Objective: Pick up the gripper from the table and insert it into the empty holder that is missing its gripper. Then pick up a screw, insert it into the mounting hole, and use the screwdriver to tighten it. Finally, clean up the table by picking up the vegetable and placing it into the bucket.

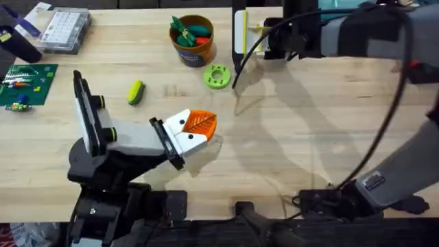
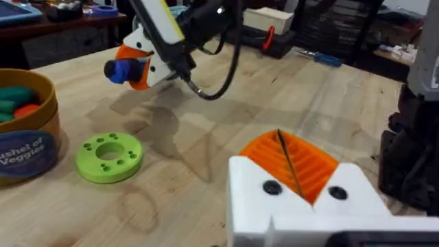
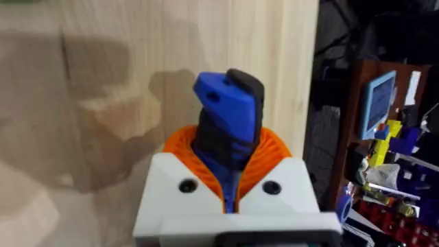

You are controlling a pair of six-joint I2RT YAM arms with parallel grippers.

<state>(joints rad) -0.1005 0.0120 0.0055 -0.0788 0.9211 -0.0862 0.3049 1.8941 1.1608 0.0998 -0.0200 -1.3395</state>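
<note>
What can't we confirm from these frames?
- Right gripper: shut on a blue-and-black object; its lower end is hidden between the fingers, so identity unclear.
- Orange-brown round bucket: the overhead shows toys on top only; depth hidden.
- Small yellow-green toy vegetable: too small to name the type.

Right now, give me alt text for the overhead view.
The left gripper, white with orange pads pressed together and empty, hovers over the middle of a wooden table. A small yellow-green toy vegetable lies behind it, with an orange bucket of toy vegetables and a green ring farther back.
</note>
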